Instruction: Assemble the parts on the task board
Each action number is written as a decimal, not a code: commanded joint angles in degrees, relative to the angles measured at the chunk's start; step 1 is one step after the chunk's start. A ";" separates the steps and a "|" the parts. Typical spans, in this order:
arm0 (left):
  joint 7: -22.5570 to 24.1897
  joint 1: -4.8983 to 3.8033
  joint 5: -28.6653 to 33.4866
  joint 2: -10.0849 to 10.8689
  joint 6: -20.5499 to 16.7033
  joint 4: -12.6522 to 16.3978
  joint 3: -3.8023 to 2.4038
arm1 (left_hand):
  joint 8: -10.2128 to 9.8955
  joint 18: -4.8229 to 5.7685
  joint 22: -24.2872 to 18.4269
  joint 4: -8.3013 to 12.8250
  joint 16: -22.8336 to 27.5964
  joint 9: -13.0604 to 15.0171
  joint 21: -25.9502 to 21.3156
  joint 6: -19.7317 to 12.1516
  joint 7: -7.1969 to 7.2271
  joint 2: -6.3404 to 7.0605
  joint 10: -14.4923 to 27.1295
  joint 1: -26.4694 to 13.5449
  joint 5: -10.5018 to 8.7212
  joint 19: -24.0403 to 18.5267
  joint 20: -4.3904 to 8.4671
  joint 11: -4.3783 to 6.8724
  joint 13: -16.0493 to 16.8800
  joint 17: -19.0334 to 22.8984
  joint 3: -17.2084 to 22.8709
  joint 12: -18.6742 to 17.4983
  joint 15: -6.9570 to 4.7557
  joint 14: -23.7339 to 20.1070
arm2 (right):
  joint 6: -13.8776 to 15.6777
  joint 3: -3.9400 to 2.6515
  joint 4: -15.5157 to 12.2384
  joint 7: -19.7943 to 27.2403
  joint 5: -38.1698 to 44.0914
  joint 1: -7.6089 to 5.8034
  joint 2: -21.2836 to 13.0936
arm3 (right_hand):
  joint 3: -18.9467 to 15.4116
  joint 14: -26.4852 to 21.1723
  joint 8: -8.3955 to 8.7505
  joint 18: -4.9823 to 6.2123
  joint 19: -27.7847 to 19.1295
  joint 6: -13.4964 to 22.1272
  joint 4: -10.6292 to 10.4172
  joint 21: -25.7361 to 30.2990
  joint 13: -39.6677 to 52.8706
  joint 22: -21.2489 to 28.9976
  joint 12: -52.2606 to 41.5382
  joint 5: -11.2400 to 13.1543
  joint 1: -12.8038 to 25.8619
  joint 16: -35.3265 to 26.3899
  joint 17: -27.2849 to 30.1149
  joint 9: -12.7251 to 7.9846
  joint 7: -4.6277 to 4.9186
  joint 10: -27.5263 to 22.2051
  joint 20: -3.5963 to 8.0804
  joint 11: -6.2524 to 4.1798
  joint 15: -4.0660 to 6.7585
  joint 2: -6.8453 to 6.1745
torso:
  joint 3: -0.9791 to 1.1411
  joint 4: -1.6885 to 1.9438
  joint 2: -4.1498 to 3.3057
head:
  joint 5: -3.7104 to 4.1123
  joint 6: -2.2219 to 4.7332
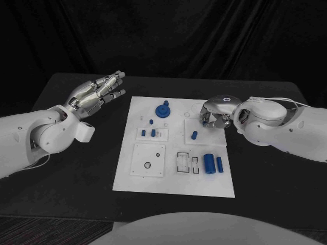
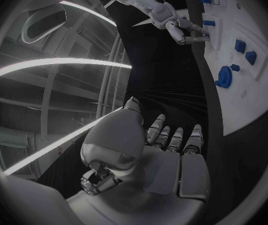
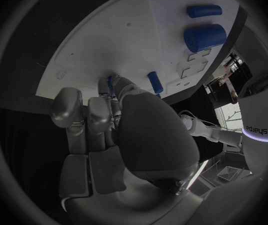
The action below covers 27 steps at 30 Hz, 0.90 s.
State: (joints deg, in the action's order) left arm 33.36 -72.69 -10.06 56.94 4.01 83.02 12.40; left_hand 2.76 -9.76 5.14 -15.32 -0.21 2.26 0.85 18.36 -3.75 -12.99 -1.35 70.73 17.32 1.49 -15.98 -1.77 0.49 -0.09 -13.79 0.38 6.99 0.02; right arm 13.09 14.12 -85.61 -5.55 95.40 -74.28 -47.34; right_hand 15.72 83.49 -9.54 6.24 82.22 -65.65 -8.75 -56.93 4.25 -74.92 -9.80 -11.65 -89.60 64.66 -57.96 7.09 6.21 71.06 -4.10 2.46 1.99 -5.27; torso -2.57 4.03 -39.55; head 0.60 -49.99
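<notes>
The white task board (image 1: 174, 178) lies in the middle of the black table. My right hand (image 1: 213, 115) reaches down over the board's far right part, its fingertips curled together just above the surface. In the right wrist view its fingers (image 3: 103, 110) pinch a small blue part (image 3: 111, 81) just above the board (image 3: 109, 35), close to a short blue peg (image 3: 154, 82). That peg (image 1: 194, 136) lies just in front of the hand. My left hand (image 1: 97, 93) hangs in the air left of the board, fingers spread and holding nothing. A round blue knob (image 1: 163, 109) stands at the board's far middle.
Two blue cylinders (image 1: 214, 164) lie side by side on the board's near right, beside rectangular slots (image 1: 184, 162). Two small blue pegs (image 1: 148, 133) stand in a plate left of centre. A square white plate with holes (image 1: 148, 160) lies near left. Bare table (image 1: 75, 173) surrounds the board.
</notes>
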 commanded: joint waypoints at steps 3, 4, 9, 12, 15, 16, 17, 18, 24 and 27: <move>0.07 0.13 0.52 -0.07 0.70 -0.04 -0.05 | 0.31 -0.64 0.14 0.36 0.21 0.06 0.30 0.36 -0.06 -0.06 -0.40 0.63 0.39 0.15 -0.42 -0.08 0.07 0.09 0.00 0.29 0.43 -0.02 | 4.26 -0.05 -1.55 0.44 0.29 -0.05 -0.97 | 0.06 0.42 -0.19 -1.03 0.41 -0.58 0.48 -0.26 -0.01 -8.32 -0.08 -0.08 -0.52 -0.25 0.34 0.28 -0.08 0.71 0.08 -0.08 0.03 0.16 | -0.05 0.03 0.12 | -0.44 -0.01; 0.01 0.14 0.52 -0.06 0.72 -0.06 -0.05 | 0.31 -0.64 0.14 0.36 0.21 0.06 0.30 0.36 -0.06 -0.06 -0.40 0.63 0.39 0.15 -0.42 -0.08 0.07 0.09 0.00 0.29 0.43 -0.02 | 4.68 -0.05 -1.97 0.44 0.29 -0.21 -1.23 | 0.07 0.42 -0.19 -1.03 0.42 -0.60 0.51 -0.33 -0.02 -8.33 -0.06 -0.08 -0.56 -0.29 0.39 0.29 -0.09 0.73 0.08 -0.09 0.04 0.16 | -0.06 0.05 0.12 | -0.47 -0.01; -0.25 0.16 0.52 -0.12 0.85 -0.17 -0.05 | 0.30 -0.64 0.09 0.39 0.21 0.05 0.29 0.27 -0.08 -0.05 -0.39 0.67 0.41 0.15 -0.42 -0.10 0.07 0.09 0.00 0.29 0.43 -0.02 | 6.00 -0.05 -4.06 0.28 0.30 -1.57 -2.31 | 0.05 0.41 -0.16 -1.04 0.43 -0.59 0.55 -0.42 -0.05 -8.34 0.02 -0.05 -0.60 -0.35 0.47 0.29 -0.08 0.74 0.10 -0.08 0.06 0.11 | -0.07 0.02 0.17 | -0.58 -0.01; -0.40 0.16 0.52 -0.19 0.93 -0.24 -0.05 | 0.30 -0.64 0.09 0.39 0.21 0.05 0.29 0.27 -0.08 -0.05 -0.39 0.67 0.41 0.15 -0.42 -0.10 0.07 0.09 0.00 0.29 0.43 -0.02 | 6.46 -0.05 -5.65 0.10 0.30 -2.75 -2.95 | 0.01 0.38 -0.08 -1.03 0.38 -0.52 0.53 -0.31 -0.12 -8.31 0.19 0.04 -0.59 -0.54 0.71 0.28 -0.05 0.71 0.11 -0.04 0.05 0.06 | -0.08 0.02 0.18 | -0.67 -0.01; -0.58 0.16 0.52 -0.25 1.03 -0.29 -0.05 | 0.30 -0.63 0.09 0.45 0.21 0.04 0.29 0.27 -0.10 -0.03 -0.36 0.73 0.47 0.16 -0.41 -0.11 0.06 0.09 0.00 0.28 0.41 -0.02 | 6.65 -0.05 -7.31 -0.02 0.30 -3.60 -3.47 | -0.02 0.35 0.08 -1.02 0.33 -0.34 0.49 -0.25 -0.22 -8.28 0.45 0.12 -0.58 -0.70 0.90 0.24 0.00 0.65 0.11 0.02 0.01 0.02 | -0.11 0.02 0.22 | -0.66 -0.01; -0.63 0.17 0.52 -0.27 1.06 -0.31 -0.05 | 0.30 -0.63 0.09 0.45 0.21 0.04 0.29 0.27 -0.10 -0.03 -0.36 0.73 0.47 0.16 -0.41 -0.11 0.06 0.09 0.00 0.28 0.41 -0.02 | 6.69 -0.05 -7.70 -0.02 0.30 -3.73 -3.56 | -0.02 0.35 0.09 -1.02 0.33 -0.34 0.49 -0.26 -0.22 -8.28 0.45 0.12 -0.59 -0.70 0.90 0.24 0.00 0.64 0.11 0.02 0.01 0.02 | -0.11 0.02 0.20 | -0.66 -0.01; -0.69 0.17 0.52 -0.30 1.09 -0.34 -0.05 | 0.30 -0.63 0.09 0.45 0.21 0.04 0.29 0.27 -0.10 -0.03 -0.36 0.73 0.47 0.16 -0.41 -0.11 0.06 0.09 0.00 0.28 0.41 -0.02 | 6.74 -0.05 -8.19 -0.02 0.30 -3.88 -3.63 | -0.02 0.34 0.20 -1.03 0.31 -0.21 0.48 -0.32 -0.27 -8.29 0.60 0.15 -0.60 -0.77 0.98 0.21 0.03 0.61 0.10 0.05 -0.01 -0.01 | -0.12 0.02 0.22 | -0.64 -0.01; -0.77 0.17 0.52 -0.34 1.14 -0.38 -0.05 | 0.30 -0.63 0.06 0.47 0.21 0.04 0.28 0.25 -0.11 -0.03 -0.34 0.75 0.49 0.15 -0.41 -0.13 0.05 0.09 0.01 0.28 0.40 -0.02 | 6.74 -0.05 -8.66 -0.01 0.30 -4.00 -3.66 | -0.02 0.33 0.25 -1.03 0.30 -0.16 0.48 -0.31 -0.29 -8.28 0.66 0.16 -0.62 -0.80 1.02 0.19 0.04 0.60 0.10 0.06 -0.02 -0.01 | -0.13 0.01 0.21 | -0.62 -0.01; -1.04 0.25 0.52 -0.58 1.44 -0.53 -0.05 | 0.32 -0.62 -0.01 0.57 0.21 0.04 0.27 0.28 -0.22 -0.08 -0.31 0.88 0.60 0.15 -0.40 -0.21 0.04 0.09 0.04 0.28 0.38 -0.02 | 4.70 -0.05 -11.13 0.07 0.30 -4.23 -2.62 | 0.03 0.36 0.68 -1.07 0.25 0.32 0.44 -0.51 -0.40 -8.30 1.14 0.29 -0.71 -0.91 1.18 0.03 0.19 0.55 0.06 0.19 -0.11 -0.04 | -0.14 -0.01 0.19 | -0.82 -0.01; -1.18 0.30 0.52 -0.73 1.54 -0.61 -0.05 | 0.34 -0.61 -0.05 0.62 0.21 0.05 0.26 0.34 -0.29 -0.12 -0.28 0.96 0.67 0.15 -0.39 -0.26 0.04 0.09 0.07 0.27 0.36 -0.02 | 3.31 -0.05 -11.99 0.10 0.30 -3.76 -1.25 | 0.03 0.38 0.91 -1.08 0.22 0.54 0.36 -0.59 -0.46 -8.31 1.42 0.43 -0.69 -0.95 1.25 -0.07 0.26 0.49 0.04 0.27 -0.17 -0.08 | -0.11 -0.02 0.19 | -1.15 -0.01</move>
State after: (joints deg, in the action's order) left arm 31.92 -72.48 -10.04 56.34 4.62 82.39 12.41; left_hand 2.76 -9.76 5.19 -15.00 -0.21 2.26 0.85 18.64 -3.90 -12.99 -1.34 71.17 17.81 1.49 -15.98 -1.77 0.48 -0.05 -13.80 0.38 6.98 0.02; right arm 17.78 14.10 -97.10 -5.48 95.41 -78.33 -48.91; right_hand 15.87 83.49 -9.03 6.25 82.21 -65.48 -8.45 -57.24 3.83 -74.91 -8.60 -11.21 -89.82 64.05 -56.77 7.05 6.34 71.56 -4.10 2.36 1.99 -5.21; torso -2.69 4.03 -39.35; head -0.37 -49.99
